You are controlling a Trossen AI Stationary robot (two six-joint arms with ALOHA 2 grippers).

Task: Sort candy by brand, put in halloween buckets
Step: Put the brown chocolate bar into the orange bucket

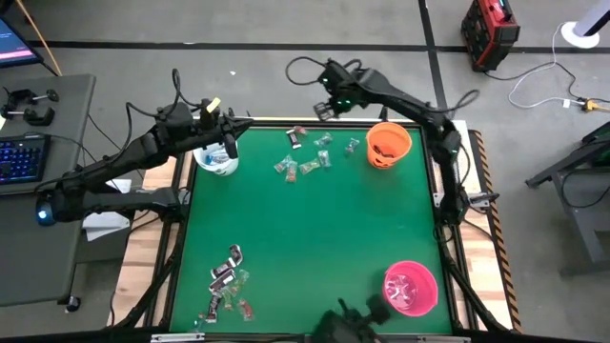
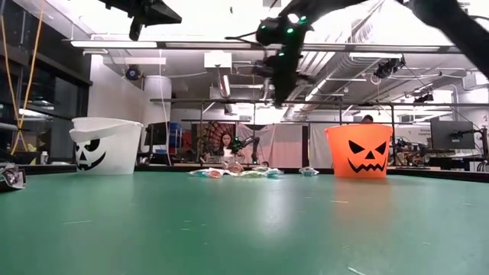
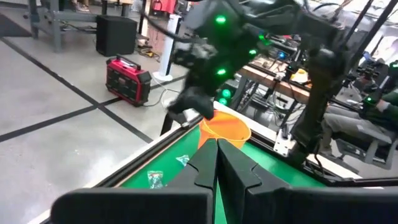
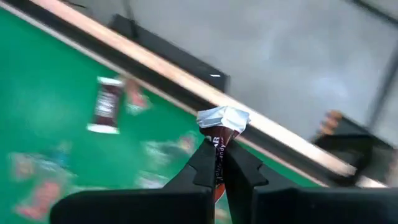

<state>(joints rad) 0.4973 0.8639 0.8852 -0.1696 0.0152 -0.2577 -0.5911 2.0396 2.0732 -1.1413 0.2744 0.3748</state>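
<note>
We see the right tool raised over the counter's far edge, pinching a seemingly brown-wrapped candy; the left tool, closed, hangs above the white bucket.

- Left arm: dark jointed links, black cable looping above, yellow tag near the wrist.
- Right arm: dark links, green indicator lights at the wrist.
- Fingers: black, angular, tapered.

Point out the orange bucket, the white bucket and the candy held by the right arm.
orange bucket point(image 2: 358, 151): low view, front face.
white bucket point(image 2: 105, 145): low view, front wall.
held candy point(image 4: 222, 119): right wrist view, wrapper's twisted end.
</note>
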